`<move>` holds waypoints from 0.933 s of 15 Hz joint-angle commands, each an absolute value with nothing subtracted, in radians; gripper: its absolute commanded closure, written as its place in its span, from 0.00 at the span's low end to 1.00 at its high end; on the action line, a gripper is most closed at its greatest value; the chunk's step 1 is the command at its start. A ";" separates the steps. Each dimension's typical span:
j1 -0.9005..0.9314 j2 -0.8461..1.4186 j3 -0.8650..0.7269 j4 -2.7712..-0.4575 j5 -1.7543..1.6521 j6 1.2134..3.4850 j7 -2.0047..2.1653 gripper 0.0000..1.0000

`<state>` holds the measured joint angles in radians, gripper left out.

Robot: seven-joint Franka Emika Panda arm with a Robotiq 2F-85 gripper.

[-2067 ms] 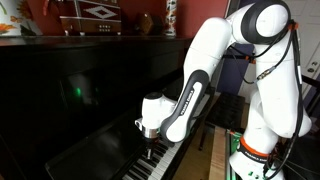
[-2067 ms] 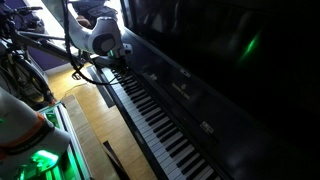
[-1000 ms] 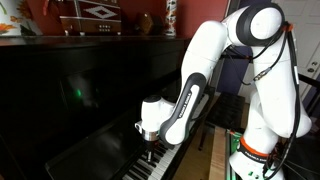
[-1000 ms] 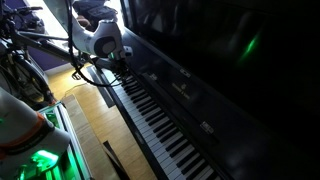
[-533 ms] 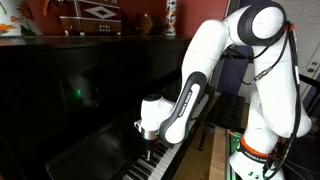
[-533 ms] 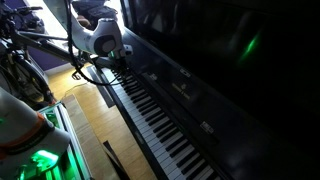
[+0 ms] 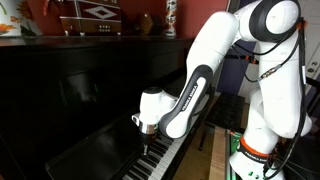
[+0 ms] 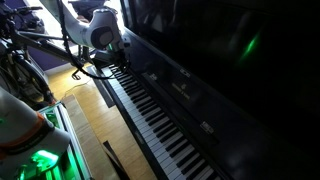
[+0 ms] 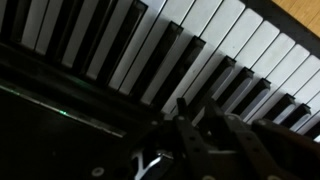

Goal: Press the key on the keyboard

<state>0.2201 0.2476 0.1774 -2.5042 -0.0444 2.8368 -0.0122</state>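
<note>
– Jaws first, please: are they wide or closed?
– I cannot tell. In the wrist view the gripper (image 9: 185, 135) is only a dark, blurred shape at the lower edge. In both exterior views it is too small and too dark to see the fingers apart.
– And where is the keyboard?
– The keyboard (image 7: 150, 165) runs along the front of the glossy black piano (image 7: 70, 100), directly under the gripper (image 7: 147, 131). In an exterior view the keyboard (image 8: 160, 115) goes from the lower right up to the far end, and the gripper (image 8: 117, 58) hangs over that far end.
– Does the tip touch a key?
– It seems not. In an exterior view I see a small dark gap between the tip and the keys. In the wrist view the white keys (image 9: 150, 50) all lie on one level and the black keys on a higher one, and none looks pushed down.
– So how far is the task?
– My judgement: the approach is done, because the arm (image 7: 215, 60) holds the gripper pointing down, just above the keys. The press itself I cannot confirm from this. What is left, as far as it shows, is to finish lifting off.
– Any risk?
– The keys are narrow, so the tip may have caught two of them.
</note>
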 commanded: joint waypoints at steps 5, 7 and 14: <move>0.222 0.019 0.220 -2.573 -0.006 2.599 -0.016 0.13; 0.225 -0.040 0.237 -2.576 0.057 2.532 -0.062 0.01; 0.264 -0.256 0.232 -2.574 0.131 2.285 -0.146 0.00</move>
<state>0.2429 -0.1457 0.2414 -2.5416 0.0975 2.3646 -0.1064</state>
